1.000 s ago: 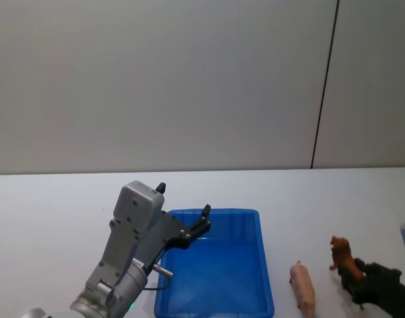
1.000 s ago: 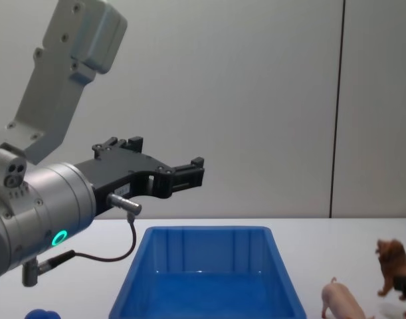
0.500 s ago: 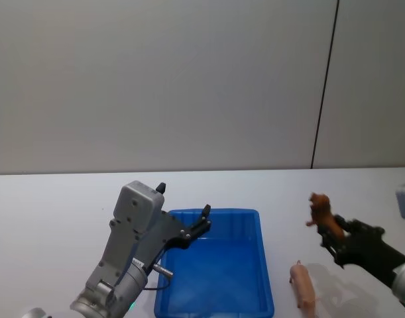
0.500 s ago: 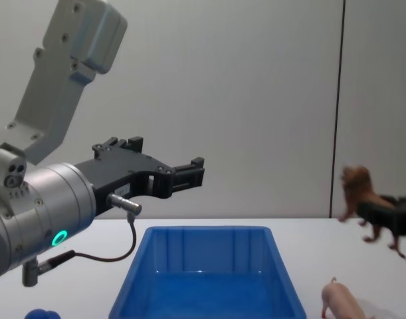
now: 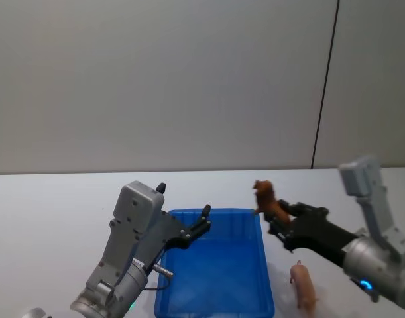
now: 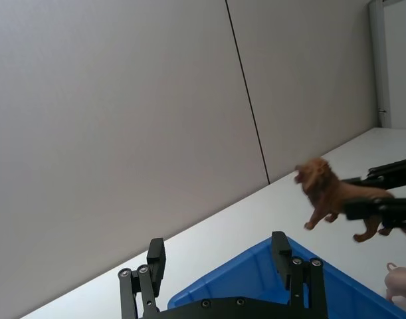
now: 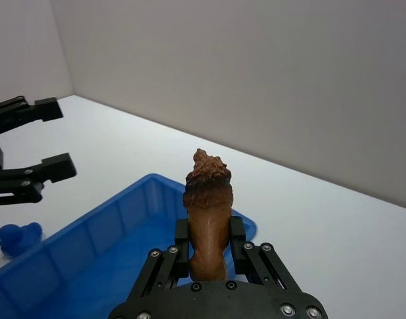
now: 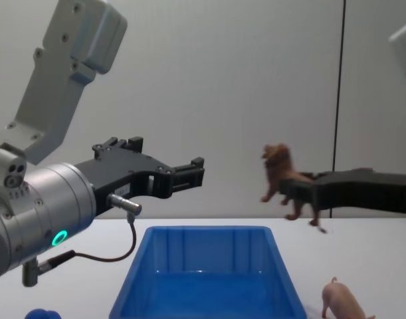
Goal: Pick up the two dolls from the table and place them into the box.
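Right end effector (image 5: 282,220): clamped on lion (image 5: 263,193), aloft by box's (image 5: 266,265) right rim
Left end effector (image 6: 216,256): spread, empty

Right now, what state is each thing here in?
Box: no doll inside yet.
Lion: gripped, in the air near the box's far right corner.
Pig: on the table, untouched.
Left end effector: open, holding nothing.
Right end effector: shut on the lion.

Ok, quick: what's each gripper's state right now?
Left gripper: open, holding nothing.
Right gripper: shut on the lion, held in the air.
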Robot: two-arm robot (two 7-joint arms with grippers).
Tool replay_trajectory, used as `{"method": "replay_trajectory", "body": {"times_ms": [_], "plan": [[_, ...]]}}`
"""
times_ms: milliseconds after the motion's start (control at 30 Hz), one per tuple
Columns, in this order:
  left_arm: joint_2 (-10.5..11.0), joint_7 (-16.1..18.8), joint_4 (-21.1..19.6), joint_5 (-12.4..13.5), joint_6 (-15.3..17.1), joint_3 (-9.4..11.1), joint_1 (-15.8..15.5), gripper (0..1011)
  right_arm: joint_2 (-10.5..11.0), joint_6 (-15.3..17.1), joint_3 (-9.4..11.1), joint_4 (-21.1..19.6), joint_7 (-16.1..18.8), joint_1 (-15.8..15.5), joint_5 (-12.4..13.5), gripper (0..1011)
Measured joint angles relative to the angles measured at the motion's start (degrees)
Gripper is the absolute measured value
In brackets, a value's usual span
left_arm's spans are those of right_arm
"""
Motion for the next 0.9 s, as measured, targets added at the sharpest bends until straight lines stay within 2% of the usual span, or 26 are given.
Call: {"method": "replay_trajectory", "body": {"times_ms": [167, 267, 333, 433, 567, 633, 700, 900], "plan": [[0.0, 0.0, 0.0, 0.0, 0.0, 0.0, 0.0, 1003, -1.88, 2.08, -1.29, 2.41, 1.25, 2.14, -0.78, 344], [0.0, 0.0, 0.0, 0.0, 0.0, 0.0, 0.0, 1003, -3.09, 3.42, -2.13, 4.26, 1.81, 3.46, -1.09, 408], [0.0, 0.0, 0.0, 0.0, 0.0, 0.0, 0.0, 1003, -3.69, 3.91, -2.53, 5.27, 2.0, 4.07, -1.19, 461], [0.0, 0.0, 0.0, 0.0, 0.0, 0.0, 0.0, 1003, -4.7, 4.69, -3.19, 7.1, 2.41, 5.13, -1.26, 592], [0.0, 0.0, 0.0, 0.0, 0.0, 0.0, 0.0, 1003, -5.38, 4.86, -3.67, 8.31, 2.67, 5.84, -1.41, 694], [0.0, 0.0, 0.0, 0.0, 0.0, 0.0, 0.0, 1003, -5.57, 4.74, -3.84, 8.68, 2.77, 6.05, -1.54, 772], [0.0, 0.0, 0.0, 0.0, 0.0, 0.0, 0.0, 1003, -5.61, 4.45, -3.92, 8.83, 2.79, 6.13, -1.67, 801], [0.0, 0.0, 0.0, 0.0, 0.0, 0.0, 0.0, 1003, -5.05, 3.18, -3.76, 8.24, 2.41, 5.66, -1.87, 969]]}}
